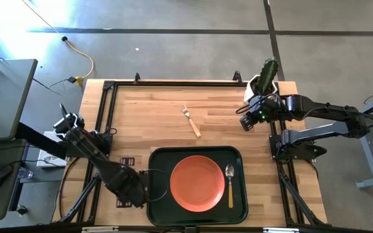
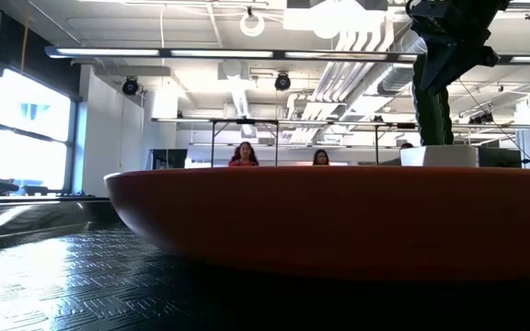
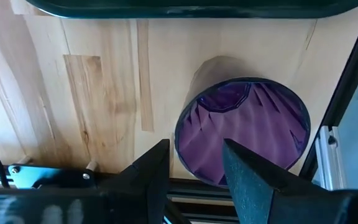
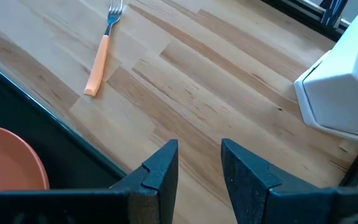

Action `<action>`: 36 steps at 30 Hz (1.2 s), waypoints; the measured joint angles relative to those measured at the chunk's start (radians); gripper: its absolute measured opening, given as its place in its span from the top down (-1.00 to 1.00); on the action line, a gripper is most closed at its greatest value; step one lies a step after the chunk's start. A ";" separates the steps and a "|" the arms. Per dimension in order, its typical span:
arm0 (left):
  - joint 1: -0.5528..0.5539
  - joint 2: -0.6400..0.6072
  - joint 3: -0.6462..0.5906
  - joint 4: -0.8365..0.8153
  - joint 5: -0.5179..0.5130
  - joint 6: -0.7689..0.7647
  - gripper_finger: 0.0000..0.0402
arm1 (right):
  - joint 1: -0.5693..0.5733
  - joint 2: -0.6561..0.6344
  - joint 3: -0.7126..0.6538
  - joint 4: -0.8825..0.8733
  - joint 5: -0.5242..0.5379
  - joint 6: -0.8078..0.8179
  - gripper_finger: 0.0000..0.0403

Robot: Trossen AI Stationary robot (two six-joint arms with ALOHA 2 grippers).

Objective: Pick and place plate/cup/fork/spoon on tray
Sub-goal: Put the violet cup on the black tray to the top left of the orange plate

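Note:
The dark purple cup (image 3: 241,130) stands upright on the wood just off the dark green tray's (image 1: 155,194) left rim; in the high view my left gripper (image 1: 136,192) hides it. That gripper (image 3: 194,168) is open above the cup, one finger (image 3: 248,177) over the inside and one (image 3: 153,171) outside the wall. The orange-red plate (image 1: 197,183) lies on the tray, with the spoon (image 1: 230,184) to its right. The fork (image 1: 192,121) lies on the table beyond the tray. My right gripper (image 1: 246,123) hovers open and empty at the far right. My left gripper comes at the cup from above, its fingers on either side of the near wall at the rim (image 3: 180,146). I cannot tell whether either finger touches it. The cup's base is on the table.
A white angular pot with a green cactus (image 1: 264,81) stands at the table's far right corner, close to my right gripper; it also shows in the right wrist view (image 4: 344,87). A black frame rail (image 3: 347,93) runs beside the cup. People sit in the room beyond.

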 joint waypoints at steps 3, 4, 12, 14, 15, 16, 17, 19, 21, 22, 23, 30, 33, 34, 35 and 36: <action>-0.002 0.021 0.000 -0.008 0.001 -0.001 0.32 | 0.000 0.000 0.000 0.000 0.000 -0.006 0.44; -0.001 0.028 0.000 -0.008 0.001 -0.001 0.32 | 0.000 0.000 0.000 0.000 0.000 -0.013 0.44; 0.002 0.083 0.000 -0.038 0.001 0.003 0.32 | 0.000 0.000 0.000 0.000 0.000 -0.048 0.44; 0.002 0.096 0.000 -0.043 0.000 0.021 0.33 | 0.000 0.000 0.000 0.000 0.000 -0.049 0.44; 0.002 0.101 0.000 -0.047 -0.006 0.027 0.33 | 0.000 0.000 0.000 0.000 0.000 -0.049 0.44; 0.002 0.107 0.000 -0.053 -0.011 0.033 0.33 | 0.000 0.000 0.000 0.000 0.000 -0.049 0.44; 0.003 0.112 0.000 -0.057 -0.011 0.040 0.33 | 0.000 0.000 0.000 0.000 0.000 -0.049 0.44; 0.004 0.123 0.000 -0.053 -0.011 0.056 0.33 | 0.000 0.000 0.000 0.000 -0.001 -0.062 0.44; 0.004 0.135 0.000 -0.054 -0.011 0.071 0.33 | 0.000 0.000 0.000 0.000 -0.011 -0.073 0.44; 0.005 0.141 0.000 -0.054 -0.011 0.079 0.33 | 0.000 0.000 0.000 0.000 -0.012 -0.075 0.44; 0.005 0.146 0.000 -0.054 -0.011 0.088 0.33 | 0.000 0.000 0.000 0.000 -0.012 -0.075 0.44; 0.015 0.156 -0.001 -0.048 -0.013 0.104 0.33 | 0.000 0.000 0.000 0.000 -0.015 -0.075 0.44; 0.023 0.156 -0.028 -0.039 -0.014 0.102 0.33 | 0.000 0.000 0.000 0.000 -0.015 -0.075 0.44; 0.023 0.156 -0.043 -0.039 -0.011 0.103 0.33 | 0.000 0.000 0.000 0.000 -0.015 -0.075 0.44; 0.025 0.156 -0.058 -0.034 -0.002 0.104 0.33 | 0.000 0.000 0.000 0.000 -0.015 -0.075 0.44; 0.029 0.156 -0.072 -0.027 0.010 0.106 0.33 | 0.000 0.000 0.000 0.000 -0.015 -0.075 0.44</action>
